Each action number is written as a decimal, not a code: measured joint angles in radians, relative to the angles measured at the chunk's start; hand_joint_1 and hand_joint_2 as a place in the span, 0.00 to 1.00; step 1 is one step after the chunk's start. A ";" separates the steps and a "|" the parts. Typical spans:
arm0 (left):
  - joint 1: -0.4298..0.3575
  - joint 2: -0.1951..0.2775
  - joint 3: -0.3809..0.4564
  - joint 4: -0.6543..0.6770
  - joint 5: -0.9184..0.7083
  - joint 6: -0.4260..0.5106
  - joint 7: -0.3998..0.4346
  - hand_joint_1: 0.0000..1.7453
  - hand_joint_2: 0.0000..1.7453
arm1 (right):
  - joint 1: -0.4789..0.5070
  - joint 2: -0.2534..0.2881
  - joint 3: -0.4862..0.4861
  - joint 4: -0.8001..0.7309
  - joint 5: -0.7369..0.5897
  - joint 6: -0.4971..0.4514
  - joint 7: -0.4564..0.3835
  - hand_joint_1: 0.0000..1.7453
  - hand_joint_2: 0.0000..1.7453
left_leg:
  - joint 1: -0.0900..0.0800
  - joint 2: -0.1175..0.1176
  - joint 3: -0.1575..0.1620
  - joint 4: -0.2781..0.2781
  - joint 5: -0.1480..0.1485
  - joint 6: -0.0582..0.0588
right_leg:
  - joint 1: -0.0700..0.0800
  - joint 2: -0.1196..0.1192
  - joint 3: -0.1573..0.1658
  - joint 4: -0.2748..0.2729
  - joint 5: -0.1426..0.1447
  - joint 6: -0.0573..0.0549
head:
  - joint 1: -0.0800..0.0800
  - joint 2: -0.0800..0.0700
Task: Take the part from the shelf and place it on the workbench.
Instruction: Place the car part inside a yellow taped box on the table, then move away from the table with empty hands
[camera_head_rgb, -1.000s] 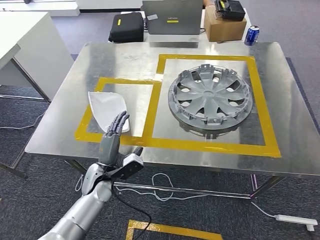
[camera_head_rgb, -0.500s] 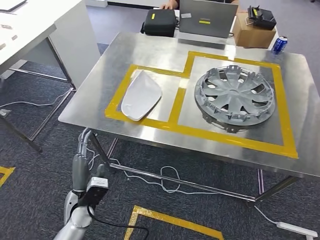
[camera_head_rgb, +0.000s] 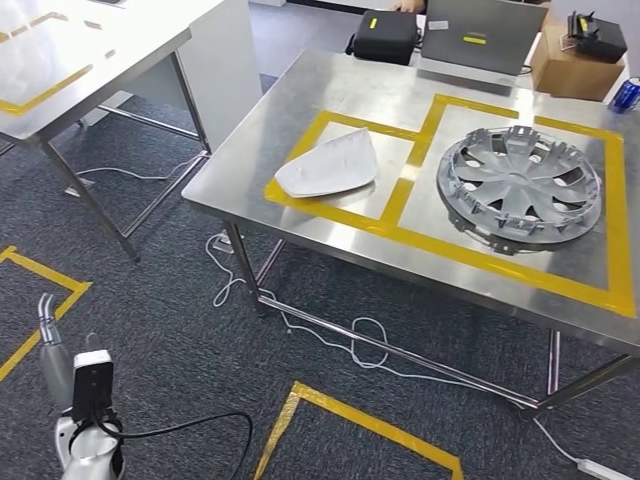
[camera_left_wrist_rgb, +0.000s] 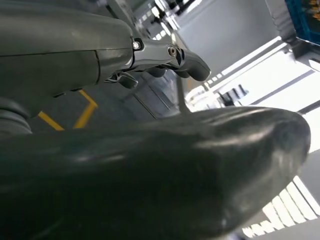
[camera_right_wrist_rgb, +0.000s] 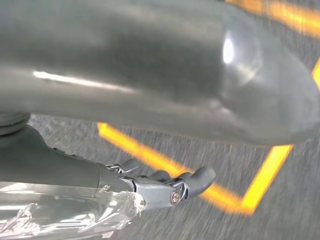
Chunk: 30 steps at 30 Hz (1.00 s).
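The white part (camera_head_rgb: 329, 166) lies flat on the steel counter (camera_head_rgb: 249, 170) inside the smaller yellow-taped square, its long axis running from 8 o'clock to 2 o'clock, narrow end toward 8. The grey wheel cover (camera_head_rgb: 521, 186) sits at its 3 o'clock. The left hand (camera_head_rgb: 54, 357) hangs low over the floor, fingers (camera_left_wrist_rgb: 186, 59) apart, grasping nothing; the right hand (camera_right_wrist_rgb: 162, 187) is likewise released.

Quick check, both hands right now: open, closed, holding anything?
Left hand: open, holding nothing.
Right hand: open, fingers straight, holding nothing.

floor (camera_head_rgb: 173, 350): grey carpet, yellow tape | steel tables | cardboard box (camera_head_rgb: 577, 70), perhaps
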 joint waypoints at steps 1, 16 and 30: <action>-0.007 0.002 0.024 0.032 -0.012 0.010 0.000 0.00 0.00 | -0.003 -0.001 0.019 0.010 -0.004 -0.004 -0.008 0.00 0.00 | 0.003 0.022 -0.019 0.053 -0.053 -0.008 | -0.001 -0.013 -0.010 -0.001 0.010 -0.002 | -0.004 0.000; -0.098 0.045 0.153 0.593 0.022 0.007 0.000 0.00 0.00 | -0.028 -0.014 0.169 0.114 -0.020 -0.040 -0.033 0.00 0.00 | 0.036 0.075 0.133 -0.069 -0.023 0.009 | -0.031 -0.075 -0.137 0.125 -0.019 0.080 | -0.010 0.000; -0.067 0.047 0.201 0.865 0.096 -0.311 0.215 0.00 0.00 | -0.062 -0.020 0.232 0.173 0.047 -0.021 -0.057 0.00 0.00 | 0.017 -0.020 0.010 -0.040 0.039 -0.017 | 0.003 0.015 0.030 -0.009 -0.013 0.002 | -0.016 0.000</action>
